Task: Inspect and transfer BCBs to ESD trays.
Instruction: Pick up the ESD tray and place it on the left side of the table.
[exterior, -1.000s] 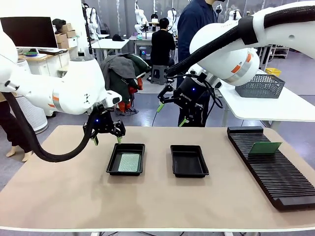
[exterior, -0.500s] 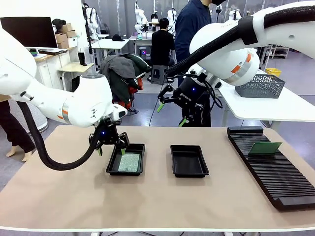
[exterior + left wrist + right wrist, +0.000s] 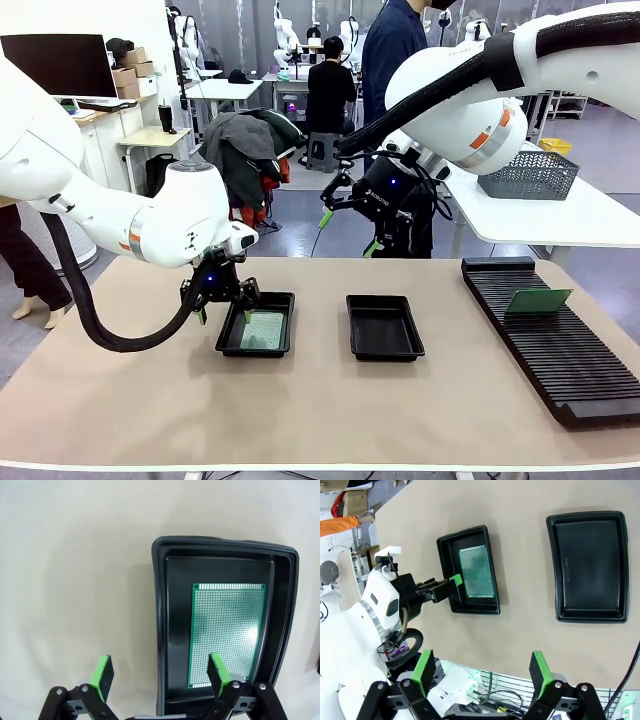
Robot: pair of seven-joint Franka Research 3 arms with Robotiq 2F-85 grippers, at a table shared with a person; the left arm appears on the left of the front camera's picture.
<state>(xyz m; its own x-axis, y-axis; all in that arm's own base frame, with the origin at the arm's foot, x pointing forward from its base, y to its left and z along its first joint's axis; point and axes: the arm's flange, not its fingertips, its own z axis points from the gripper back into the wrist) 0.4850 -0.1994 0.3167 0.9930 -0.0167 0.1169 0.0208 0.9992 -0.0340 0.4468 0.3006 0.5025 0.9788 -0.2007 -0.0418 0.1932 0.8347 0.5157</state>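
Two black ESD trays lie side by side mid-table. The left tray (image 3: pixel 228 338) holds a green BCB (image 3: pixel 262 330); the right tray (image 3: pixel 384 330) has a bare floor. My left gripper (image 3: pixel 225 312) is open and low over the left tray's near-left rim. In the left wrist view the gripper (image 3: pixel 160 667) straddles that rim (image 3: pixel 159 605), one pad over the BCB (image 3: pixel 227 630), the other over bare table. My right gripper (image 3: pixel 347 233) hangs open, high above the right tray. From above, my right gripper (image 3: pixel 481 664) looks down on both trays (image 3: pixel 446 575) (image 3: pixel 590 565). Another BCB (image 3: pixel 538 300) stands in the rack.
A long black slotted rack (image 3: pixel 560 350) runs along the table's right side. A grey wire basket (image 3: pixel 528 175) sits on a white table beyond it. A person (image 3: pixel 392 55) stands behind the far edge. Bare tabletop lies in front of the trays.
My left gripper has come straight down to low over the left tray's left rim. The right arm has stayed still.
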